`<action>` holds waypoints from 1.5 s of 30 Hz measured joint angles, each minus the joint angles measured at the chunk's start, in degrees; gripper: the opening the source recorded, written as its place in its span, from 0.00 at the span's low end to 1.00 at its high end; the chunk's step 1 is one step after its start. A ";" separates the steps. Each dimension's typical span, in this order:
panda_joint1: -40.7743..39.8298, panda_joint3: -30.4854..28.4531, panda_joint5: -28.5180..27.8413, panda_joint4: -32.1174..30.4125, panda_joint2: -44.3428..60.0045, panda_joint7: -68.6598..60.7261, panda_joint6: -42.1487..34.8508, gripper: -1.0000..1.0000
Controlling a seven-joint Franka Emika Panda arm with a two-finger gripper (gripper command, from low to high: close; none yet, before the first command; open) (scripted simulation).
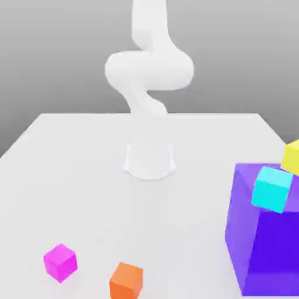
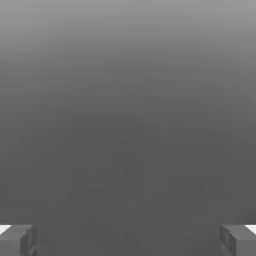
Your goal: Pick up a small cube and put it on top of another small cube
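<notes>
Jaws of the gripper [image 2: 128, 240] stood wide apart, holding nothing. Magenta cube [image 1: 60, 261] sat at seven o'clock on the table [image 1: 87, 175], orange cube [image 1: 126, 280] just beside; descending squarely over it seemed wisest.

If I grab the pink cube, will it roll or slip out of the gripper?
The pink cube has flat faces and sits flat on the table, so it probably slides rather than rolls. Its parallel sides should suit the open gripper. It looks rigid, small and plain, likely light.
</notes>
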 joint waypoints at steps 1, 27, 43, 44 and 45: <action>-0.21 -0.65 0.42 -0.47 2.26 0.15 0.95 0.50; -9.36 -11.17 8.78 -10.64 56.18 4.39 24.89 0.50; -10.41 -10.38 7.26 -10.95 55.33 5.42 24.08 0.00; -9.64 -9.53 6.54 -10.40 53.73 4.25 21.95 0.00; -8.60 -8.13 6.06 -9.43 52.33 2.16 19.60 0.00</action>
